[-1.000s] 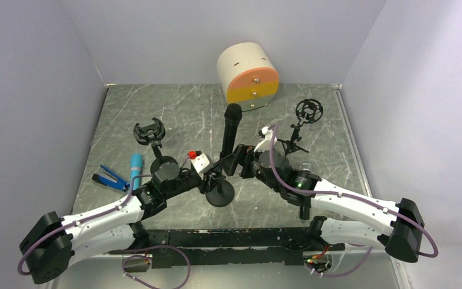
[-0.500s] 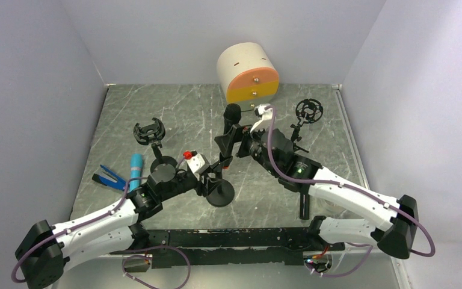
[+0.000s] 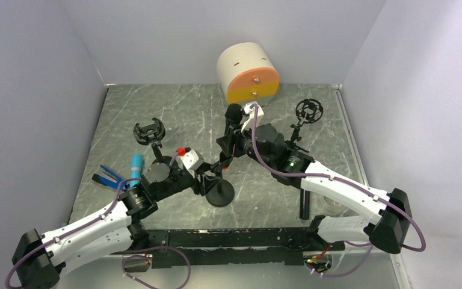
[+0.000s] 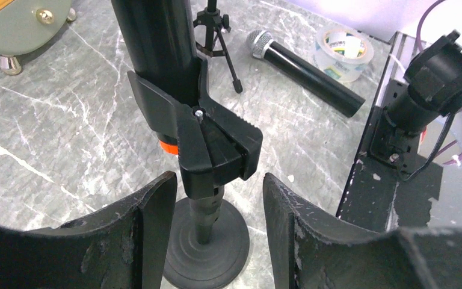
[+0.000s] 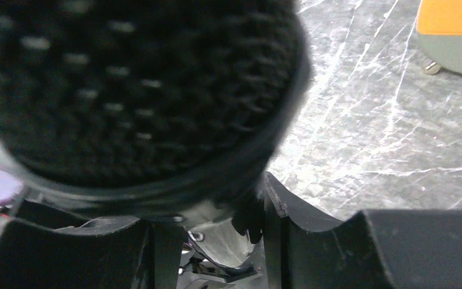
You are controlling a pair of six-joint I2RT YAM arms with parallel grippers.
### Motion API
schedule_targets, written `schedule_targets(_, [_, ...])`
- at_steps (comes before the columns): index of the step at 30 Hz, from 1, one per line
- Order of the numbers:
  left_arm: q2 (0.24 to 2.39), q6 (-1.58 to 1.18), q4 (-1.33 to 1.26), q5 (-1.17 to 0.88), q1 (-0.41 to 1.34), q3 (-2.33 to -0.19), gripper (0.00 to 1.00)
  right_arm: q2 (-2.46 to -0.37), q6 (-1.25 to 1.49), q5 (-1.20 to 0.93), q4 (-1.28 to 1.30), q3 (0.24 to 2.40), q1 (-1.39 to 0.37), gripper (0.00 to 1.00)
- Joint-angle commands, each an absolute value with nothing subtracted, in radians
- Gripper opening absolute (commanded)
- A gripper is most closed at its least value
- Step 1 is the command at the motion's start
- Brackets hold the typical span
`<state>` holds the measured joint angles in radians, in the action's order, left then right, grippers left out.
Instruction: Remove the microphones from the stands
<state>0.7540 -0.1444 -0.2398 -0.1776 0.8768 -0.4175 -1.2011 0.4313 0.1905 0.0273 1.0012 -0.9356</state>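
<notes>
Grey marbled counter [image 3: 174, 114] is carrying the stand [image 3: 219, 192], with the microphone [image 3: 233, 114] sitting upright in its clip [image 4: 210, 141]. Left fingers [image 4: 153, 223] are standing spread either side of the post, touching nothing; closing there would be steadying the base. Right fingers [image 5: 304, 241] are flanking the body beneath the head, though I cannot tell whether they are pinching it. Pulling straight along the body is looking safest.

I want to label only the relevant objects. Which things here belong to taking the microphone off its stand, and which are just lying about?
Job: microphone, stand, left gripper, right gripper.

Lying about: drawer unit, spare microphone, tape roll, blue stapler, blue tube, tripod mount, empty clip stand.
</notes>
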Motion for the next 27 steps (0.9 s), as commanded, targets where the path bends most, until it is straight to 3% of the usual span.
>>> schedule_targets(1, [0.763,-0.232,-0.179,-0.127,0.881,-0.541,0.6,-1.176,0.401,0.164,0.036,1.063,-0.939,0.43])
schedule_targets(9, [0.802,-0.186,-0.07,-0.093,0.894,-0.627,0.61,-1.17,0.445,0.264,0.06,1.062,-0.968,0.4])
schedule_targets(20, [0.838,-0.105,0.075,-0.141,0.91,-0.697,0.6,-1.141,0.413,0.555,0.075,1.078,-1.097,0.39])
schedule_targets(27, [0.867,-0.103,0.099,-0.132,0.913,-0.703,0.46,-1.148,0.397,0.634,0.085,1.078,-1.143,0.39])
